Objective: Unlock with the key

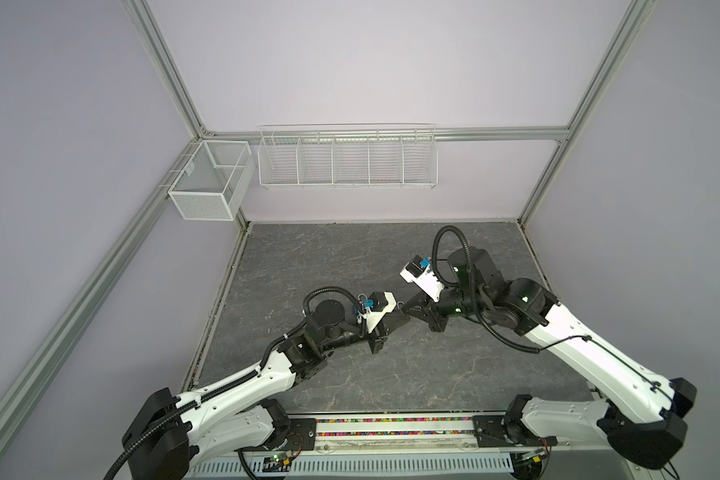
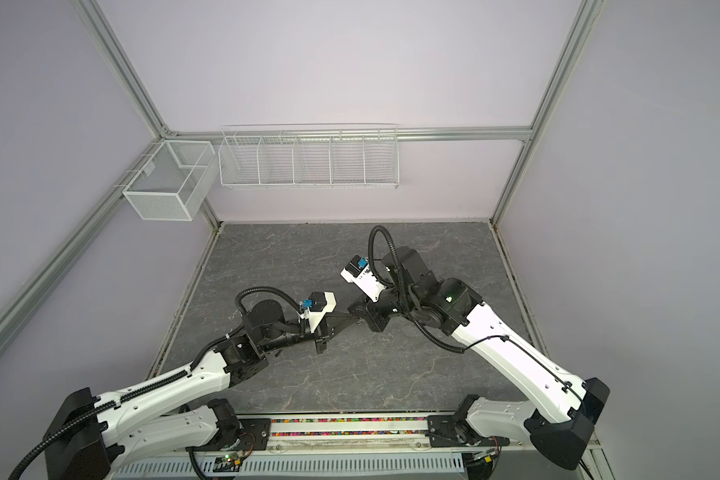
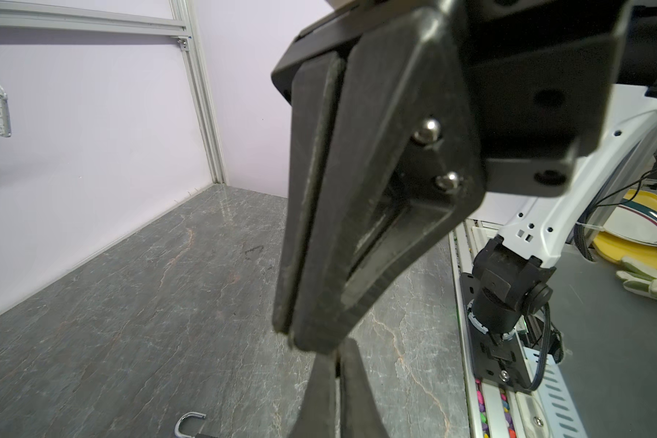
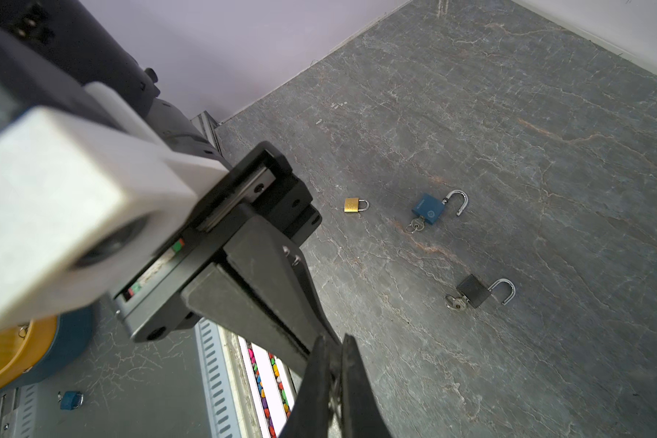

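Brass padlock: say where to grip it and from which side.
Probably take the brass padlock by its body, jaws coming down from above across the two side edges. It lies flat on the table with its closed shackle toward the blue padlock; that keeps the end opposite the shackle clear.

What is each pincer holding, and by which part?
The right pincer is shut on something small and metallic, probably a key; the gripped part is hidden. The left pincer is shut; whether it holds anything is unclear.

I can read no text anywhere. The blue padlock (image 4: 428, 209), at three o'clock from the brass padlock (image 4: 353, 205), bears a round emblem too small to make out.
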{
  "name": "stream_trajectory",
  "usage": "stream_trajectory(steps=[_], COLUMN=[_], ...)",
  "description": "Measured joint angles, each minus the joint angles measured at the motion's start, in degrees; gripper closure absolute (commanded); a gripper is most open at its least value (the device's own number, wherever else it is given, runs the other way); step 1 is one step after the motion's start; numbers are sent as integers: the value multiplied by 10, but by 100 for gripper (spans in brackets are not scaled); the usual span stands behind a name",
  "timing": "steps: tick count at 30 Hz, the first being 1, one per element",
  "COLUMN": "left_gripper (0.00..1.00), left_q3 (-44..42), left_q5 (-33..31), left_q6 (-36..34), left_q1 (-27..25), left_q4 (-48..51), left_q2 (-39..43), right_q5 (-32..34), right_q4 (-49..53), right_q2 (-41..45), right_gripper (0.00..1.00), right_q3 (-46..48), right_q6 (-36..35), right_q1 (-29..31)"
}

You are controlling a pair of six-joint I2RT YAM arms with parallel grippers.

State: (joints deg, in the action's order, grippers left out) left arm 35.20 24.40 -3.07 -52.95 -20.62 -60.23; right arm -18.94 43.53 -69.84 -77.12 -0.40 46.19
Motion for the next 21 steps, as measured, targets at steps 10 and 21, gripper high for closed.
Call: stream_trajectory(steps=[10, 21], left_gripper=[55, 50], left_q3=[3, -84], left_q5=[-5, -155], left_q6=[26, 233], left_q1=[0, 1], left_q4=[6, -78], left_q2=[2, 74], right_q5=[-5, 49], right_q4=[-12, -146], right_q2=[2, 29], right_gripper=[93, 93], right_q3=[1, 100], right_q6=[27, 196], right_q1=[-20, -54])
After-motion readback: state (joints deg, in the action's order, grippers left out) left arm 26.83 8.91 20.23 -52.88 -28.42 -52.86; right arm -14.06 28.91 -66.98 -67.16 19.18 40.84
